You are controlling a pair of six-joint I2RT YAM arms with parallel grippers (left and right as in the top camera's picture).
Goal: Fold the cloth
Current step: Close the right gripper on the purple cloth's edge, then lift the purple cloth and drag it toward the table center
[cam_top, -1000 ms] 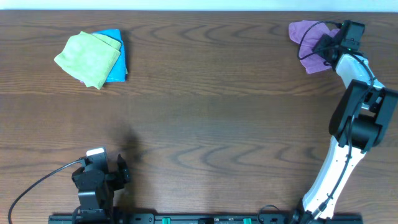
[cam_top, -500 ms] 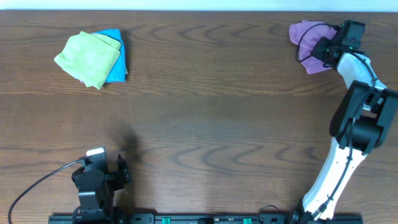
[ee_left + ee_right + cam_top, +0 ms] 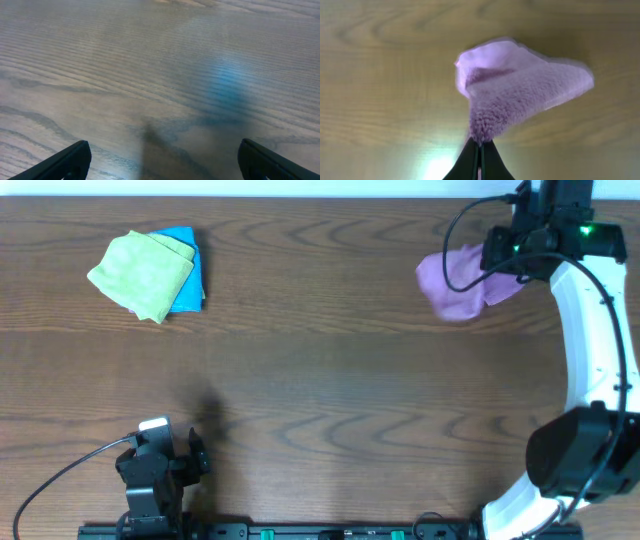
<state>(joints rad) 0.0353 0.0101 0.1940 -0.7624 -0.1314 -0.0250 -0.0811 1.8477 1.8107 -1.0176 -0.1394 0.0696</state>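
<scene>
The purple cloth [image 3: 455,282] hangs bunched above the far right of the table, pinched at one edge by my right gripper [image 3: 502,268]. In the right wrist view the cloth [image 3: 520,95] dangles from the shut fingertips of my right gripper [image 3: 479,146], blurred, with the wood well below it. My left gripper [image 3: 197,456] sits low at the near left edge, far from the cloth. In the left wrist view my left gripper [image 3: 162,160] stands open, its two dark fingertips [image 3: 70,160] wide apart over bare wood with nothing between them.
A light green cloth [image 3: 142,272] lies folded on top of a bright blue cloth [image 3: 186,272] at the far left of the wooden table [image 3: 320,380]. The right arm's black cable [image 3: 470,230] loops over the purple cloth.
My right gripper has shut on the cloth's edge and lifted it off the table, carrying it left and nearer. The right arm has risen. The left arm has not moved.
</scene>
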